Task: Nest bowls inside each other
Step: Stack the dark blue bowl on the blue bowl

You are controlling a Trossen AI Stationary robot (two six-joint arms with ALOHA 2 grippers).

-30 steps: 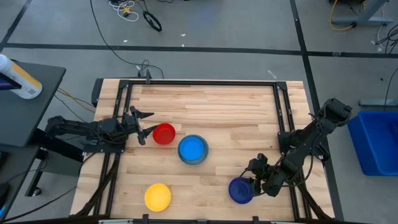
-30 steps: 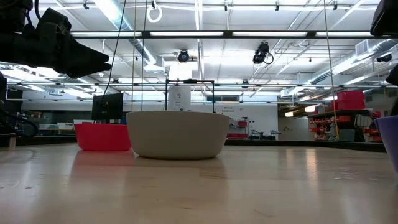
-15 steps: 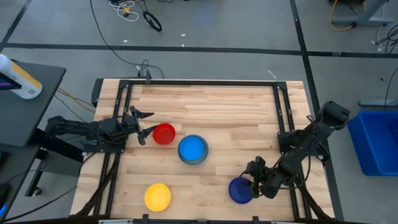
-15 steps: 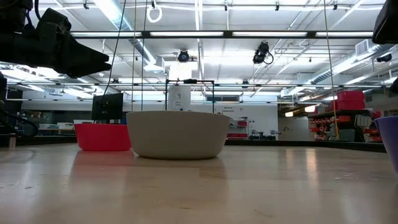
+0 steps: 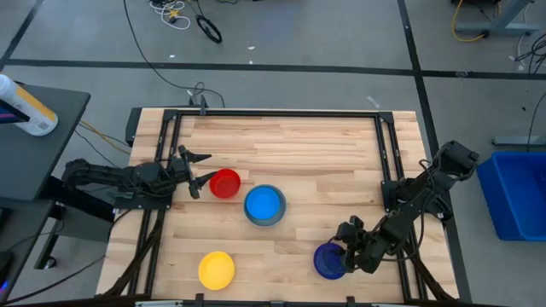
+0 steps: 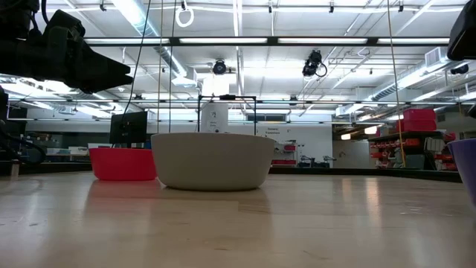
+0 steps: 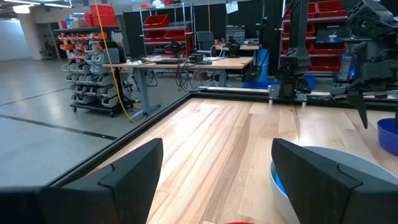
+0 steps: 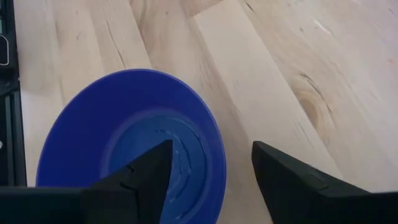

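Note:
The dark blue bowl stands near the table's front right. My right gripper slants down over it, open, with one finger over the bowl's inside and the other outside its rim; I see no touch. The light blue bowl sits inside the grey bowl at mid-table. The red bowl stands just left of them, and the yellow bowl at the front left. My left gripper waits open and level beside the red bowl.
A black metal frame runs along the table's far, left and right sides. Bare wood lies behind the bowls. A blue bin stands on the floor off the table's right side.

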